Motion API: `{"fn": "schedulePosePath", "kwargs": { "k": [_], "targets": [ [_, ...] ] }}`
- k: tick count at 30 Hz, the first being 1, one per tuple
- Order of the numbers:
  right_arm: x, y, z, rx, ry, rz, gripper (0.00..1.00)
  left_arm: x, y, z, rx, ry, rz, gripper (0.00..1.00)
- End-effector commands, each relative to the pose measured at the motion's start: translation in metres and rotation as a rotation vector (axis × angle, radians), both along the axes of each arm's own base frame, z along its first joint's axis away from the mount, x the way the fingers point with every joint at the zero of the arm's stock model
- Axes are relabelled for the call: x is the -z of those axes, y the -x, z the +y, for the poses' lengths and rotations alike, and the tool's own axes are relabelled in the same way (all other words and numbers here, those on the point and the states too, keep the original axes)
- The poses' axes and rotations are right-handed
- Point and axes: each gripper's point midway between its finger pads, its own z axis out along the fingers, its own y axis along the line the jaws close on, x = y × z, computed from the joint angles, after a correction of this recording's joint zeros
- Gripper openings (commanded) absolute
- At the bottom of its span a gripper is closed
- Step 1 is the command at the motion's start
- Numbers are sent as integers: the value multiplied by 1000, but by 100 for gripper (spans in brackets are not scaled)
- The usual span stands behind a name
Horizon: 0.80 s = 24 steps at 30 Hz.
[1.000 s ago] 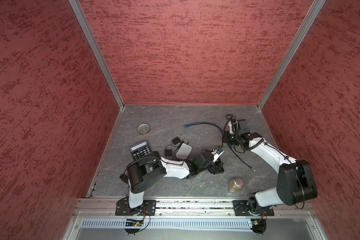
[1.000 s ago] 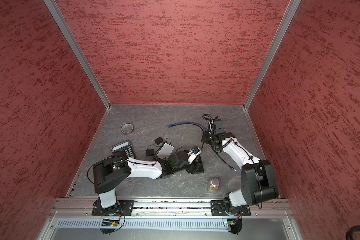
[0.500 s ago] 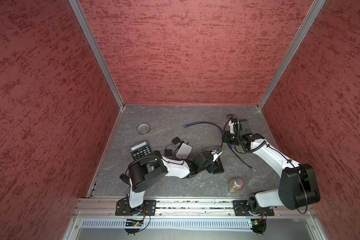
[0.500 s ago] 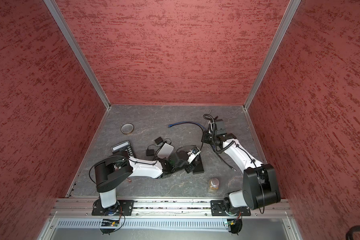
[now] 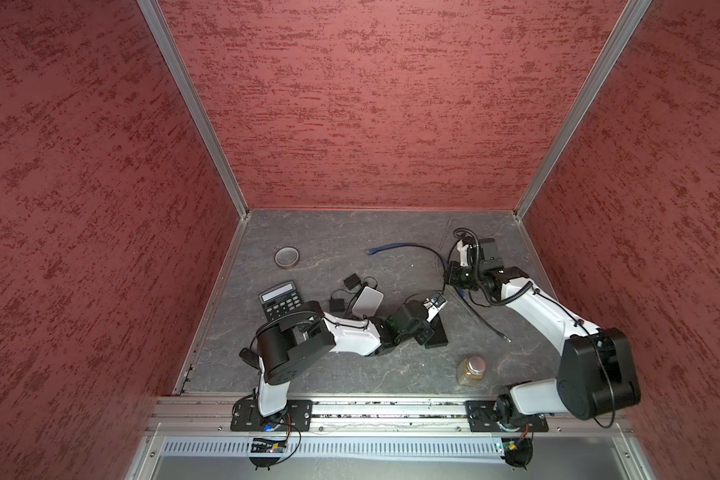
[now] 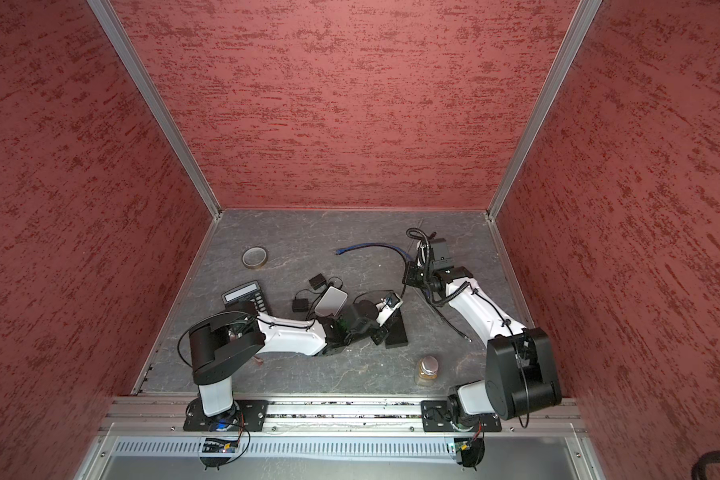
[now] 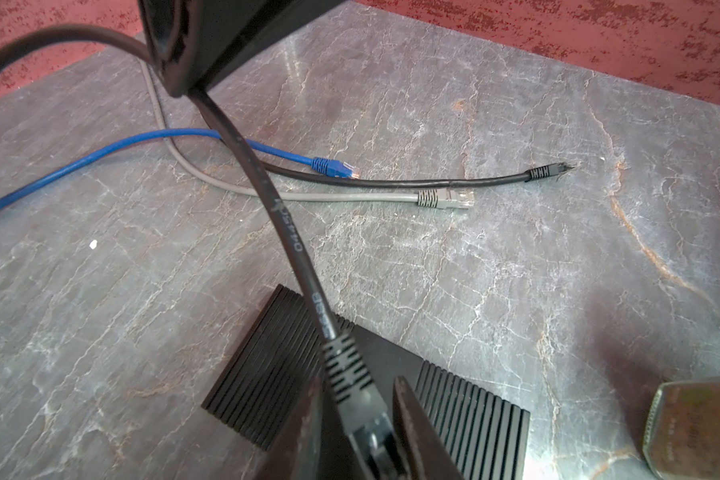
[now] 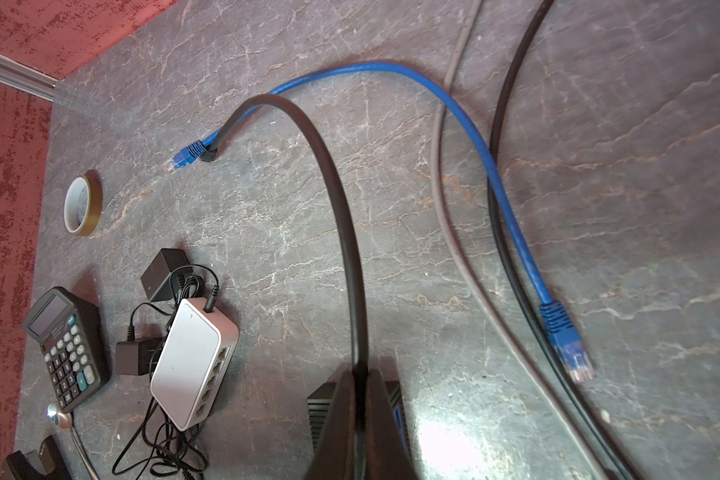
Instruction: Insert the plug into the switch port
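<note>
At 5 o'clock on the table (image 5: 350, 232) a lidded jar (image 5: 471, 370) is standing upright, holding something amber-brown; what it is I cannot tell.

Near the centre, the left gripper (image 7: 357, 384) is poised over a black ribbed box (image 7: 262, 374). Its jaws are sitting close on either side of the plug (image 7: 362, 419) of the black cable (image 7: 287, 232); whether they are already pinching it I cannot tell. At 2 o'clock the right gripper (image 8: 361, 376) is clamping the same cable further along, jaws closed on it.

The right wrist view is showing the row of ports on the white switch (image 8: 192, 357). The switch is lying near the calculator (image 8: 65, 345), with power adapters (image 8: 163, 270) and thin cords tangled beside it. Both top views are showing only its top face. Only the left wrist view is showing three loose plug ends lying close together, on the blue cable (image 7: 142, 141), a grey cable (image 7: 350, 197) and a second black cable (image 7: 474, 180).

The calculator is sitting near the table's edge at 9 o'clock, and the tape roll (image 5: 287, 258) at 10 o'clock. Bare table is running along the back wall at 12 o'clock. More is lying along the front rail at 6 o'clock, beside the jar.
</note>
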Motion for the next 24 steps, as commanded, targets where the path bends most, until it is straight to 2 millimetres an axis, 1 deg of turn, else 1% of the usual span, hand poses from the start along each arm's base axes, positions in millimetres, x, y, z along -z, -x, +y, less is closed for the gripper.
{"fn": "schedulePosePath", "kwargs": {
  "k": [1, 3, 6, 10, 14, 16, 18, 21, 24],
  "targets": [
    [-9, 0, 2, -16, -19, -31, 0, -5, -4, 0, -3, -14, -27, 27],
    [-8, 0, 3, -25, -17, -31, 0, -5, -4, 2, 1, -26, -35, 23],
    [-8, 2, 8, -64, -23, -32, 1, -4, -4, 9, 6, -44, -52, 21],
    [-6, 7, 14, -126, -33, -36, 15, -5, -3, 17, 25, -59, -75, 21],
    [-6, 14, 19, -206, -18, -61, 32, -7, 0, 32, 52, -87, -105, 21],
    [-7, 17, 23, -253, -17, -81, 37, -9, 4, 41, 81, -96, -108, 21],
    [-12, 18, 29, -294, -37, -111, 38, -13, 7, 50, 103, -88, -106, 21],
    [-26, 22, 42, -363, -97, -168, 41, -16, 9, 64, 125, -78, -97, 21],
    [-45, 29, 56, -461, -160, -270, 45, -20, 11, 76, 144, -68, -90, 21]
  ]
}}
